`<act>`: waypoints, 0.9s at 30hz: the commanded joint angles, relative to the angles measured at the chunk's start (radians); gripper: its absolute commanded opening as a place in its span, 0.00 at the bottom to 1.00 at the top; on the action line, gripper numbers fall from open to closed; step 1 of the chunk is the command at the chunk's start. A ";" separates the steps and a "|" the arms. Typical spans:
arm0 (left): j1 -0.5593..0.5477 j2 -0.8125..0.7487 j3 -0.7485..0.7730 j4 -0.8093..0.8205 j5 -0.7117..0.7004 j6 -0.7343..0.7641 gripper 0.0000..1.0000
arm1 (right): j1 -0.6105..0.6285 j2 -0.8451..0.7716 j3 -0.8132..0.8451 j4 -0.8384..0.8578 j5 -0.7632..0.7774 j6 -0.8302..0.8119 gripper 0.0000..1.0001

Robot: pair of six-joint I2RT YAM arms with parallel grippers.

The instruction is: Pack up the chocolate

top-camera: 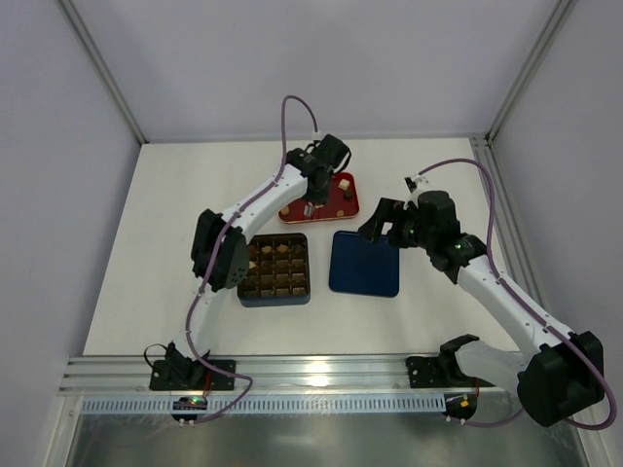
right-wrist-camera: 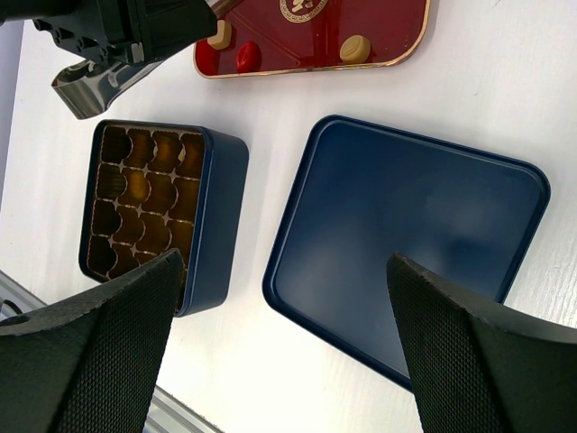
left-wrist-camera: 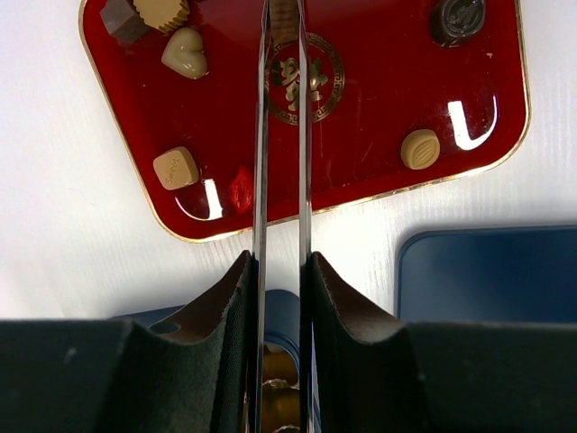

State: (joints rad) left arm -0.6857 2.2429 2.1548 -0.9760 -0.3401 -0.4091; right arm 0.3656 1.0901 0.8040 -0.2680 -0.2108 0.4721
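Several chocolate pieces lie on a red tray (left-wrist-camera: 361, 108): a cream heart (left-wrist-camera: 185, 51), a tan square (left-wrist-camera: 176, 167), a tan oval (left-wrist-camera: 420, 149), a dark round (left-wrist-camera: 457, 18) and a dark cube (left-wrist-camera: 122, 18). My left gripper (left-wrist-camera: 279, 262) is shut on metal tweezers (left-wrist-camera: 261, 135), whose tips pinch a brown ridged piece (left-wrist-camera: 284, 18) over the tray. In the top view it (top-camera: 313, 199) hangs over the tray (top-camera: 336, 206). My right gripper (right-wrist-camera: 284, 262) is open and empty above the navy lid (right-wrist-camera: 406, 234).
The dark box with brown gridded compartments (top-camera: 275, 269) sits near of the tray, and the flat navy lid (top-camera: 365, 263) lies to its right. Both show in the right wrist view, the box (right-wrist-camera: 144, 198) at left. An aluminium rail runs along the near table edge.
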 commanded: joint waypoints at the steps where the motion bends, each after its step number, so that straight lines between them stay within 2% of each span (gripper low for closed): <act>1: 0.003 -0.091 0.007 0.011 0.004 0.016 0.18 | 0.003 -0.016 0.011 0.024 0.011 -0.012 0.93; 5: 0.003 -0.169 0.005 -0.023 0.032 0.018 0.16 | 0.003 0.001 0.017 0.032 0.007 -0.009 0.94; 9: 0.003 -0.273 -0.059 -0.039 0.075 0.007 0.15 | 0.003 0.016 0.018 0.047 0.007 -0.004 0.94; 15: 0.002 -0.468 -0.242 -0.044 0.116 -0.013 0.15 | 0.002 0.044 0.015 0.070 -0.002 0.006 0.93; 19: -0.003 -0.636 -0.418 -0.044 0.147 -0.037 0.15 | 0.004 0.062 0.017 0.088 -0.010 0.014 0.94; 27: -0.037 -0.880 -0.659 -0.092 0.147 -0.082 0.16 | 0.004 0.094 0.027 0.102 -0.012 0.023 0.93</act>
State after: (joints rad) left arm -0.7074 1.4673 1.5566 -1.0546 -0.2050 -0.4580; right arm 0.3656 1.1778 0.8040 -0.2157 -0.2165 0.4828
